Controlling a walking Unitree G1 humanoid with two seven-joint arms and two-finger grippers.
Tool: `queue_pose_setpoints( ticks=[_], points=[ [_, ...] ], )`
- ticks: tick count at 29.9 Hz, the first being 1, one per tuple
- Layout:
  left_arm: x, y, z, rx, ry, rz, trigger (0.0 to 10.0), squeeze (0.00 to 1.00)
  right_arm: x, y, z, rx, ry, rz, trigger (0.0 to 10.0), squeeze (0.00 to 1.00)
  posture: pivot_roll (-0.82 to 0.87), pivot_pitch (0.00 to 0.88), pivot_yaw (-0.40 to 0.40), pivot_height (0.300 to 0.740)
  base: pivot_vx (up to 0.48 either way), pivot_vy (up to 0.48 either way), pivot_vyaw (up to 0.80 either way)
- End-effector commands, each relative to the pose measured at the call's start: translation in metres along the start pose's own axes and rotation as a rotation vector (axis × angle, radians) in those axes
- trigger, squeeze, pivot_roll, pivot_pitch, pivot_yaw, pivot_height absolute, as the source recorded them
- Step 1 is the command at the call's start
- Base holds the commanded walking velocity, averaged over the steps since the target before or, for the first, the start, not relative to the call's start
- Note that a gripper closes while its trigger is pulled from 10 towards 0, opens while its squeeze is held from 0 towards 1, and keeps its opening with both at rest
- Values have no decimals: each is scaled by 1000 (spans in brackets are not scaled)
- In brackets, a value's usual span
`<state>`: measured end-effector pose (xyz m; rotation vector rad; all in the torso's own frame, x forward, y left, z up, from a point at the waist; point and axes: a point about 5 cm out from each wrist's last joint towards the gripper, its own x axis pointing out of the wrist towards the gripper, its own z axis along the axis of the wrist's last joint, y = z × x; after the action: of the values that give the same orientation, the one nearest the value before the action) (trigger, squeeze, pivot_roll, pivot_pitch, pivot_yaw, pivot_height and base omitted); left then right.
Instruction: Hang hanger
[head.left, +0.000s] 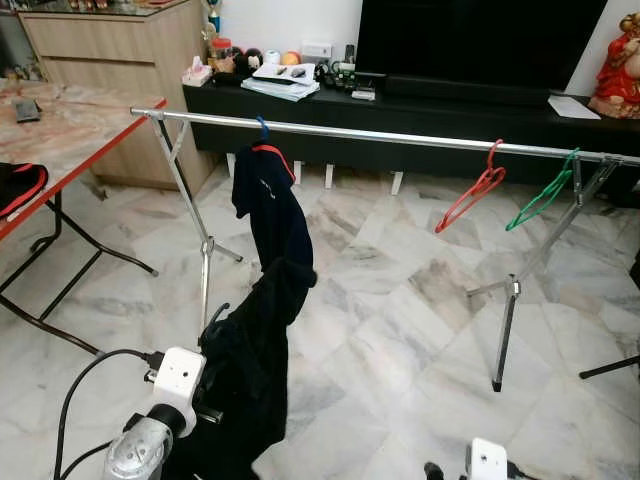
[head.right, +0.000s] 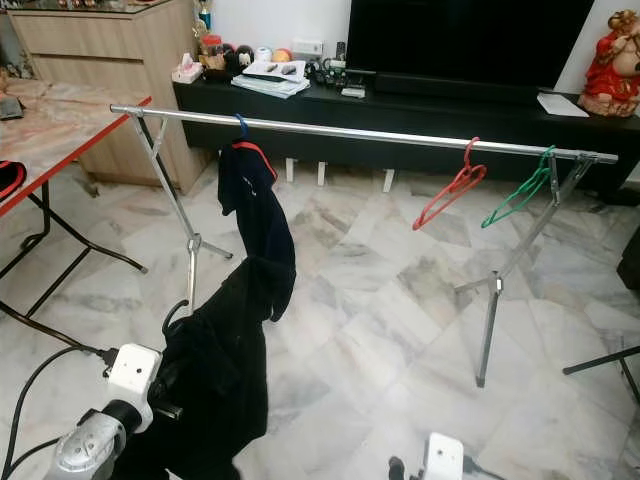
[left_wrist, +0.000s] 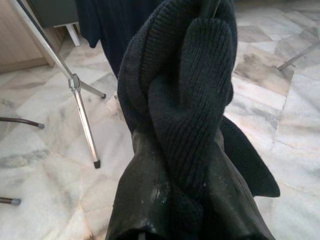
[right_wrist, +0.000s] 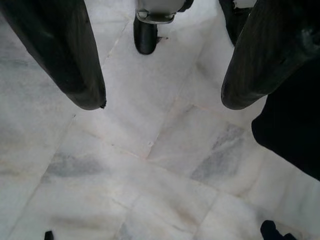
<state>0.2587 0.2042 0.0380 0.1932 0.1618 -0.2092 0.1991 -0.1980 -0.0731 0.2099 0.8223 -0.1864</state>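
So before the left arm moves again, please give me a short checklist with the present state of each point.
1. Left gripper grips the dark garment: ok, the knit cloth is bunched between its fingers.
2. Garment's hanger hooked on the rail: ok, its blue hook sits over the bar.
3. Garment hangs free: not ok, its lower part is drawn toward the left gripper.
4. Space on the rail: ok, a bare stretch lies between the garment and the red hanger; the green hanger is further along.
5. Right gripper: ok, open, holding nothing, above the floor.
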Motion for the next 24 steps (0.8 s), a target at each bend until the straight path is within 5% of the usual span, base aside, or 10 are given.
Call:
queue_pose_setpoints(
  ticks=[1, 14, 24],
  points=[
    [-2, -2, 7, -18, -30, -1, 10000, 0, -1, 2, -3, -34, -12, -3, 10000, 0, 43, 17, -6, 740, 0, 0, 0],
    [-11, -16, 2, 42, 34, -68, 10000, 0, -5, -2, -18, -12, 15, -33, 10000, 0, 33, 0, 19, 740, 0, 0, 0],
    [-4, -15, 9, 56, 31, -83, 10000, 0, -6, -2, -21, 16, 35, -52, 10000, 0, 28, 23, 29, 740, 0, 0, 0]
  ],
)
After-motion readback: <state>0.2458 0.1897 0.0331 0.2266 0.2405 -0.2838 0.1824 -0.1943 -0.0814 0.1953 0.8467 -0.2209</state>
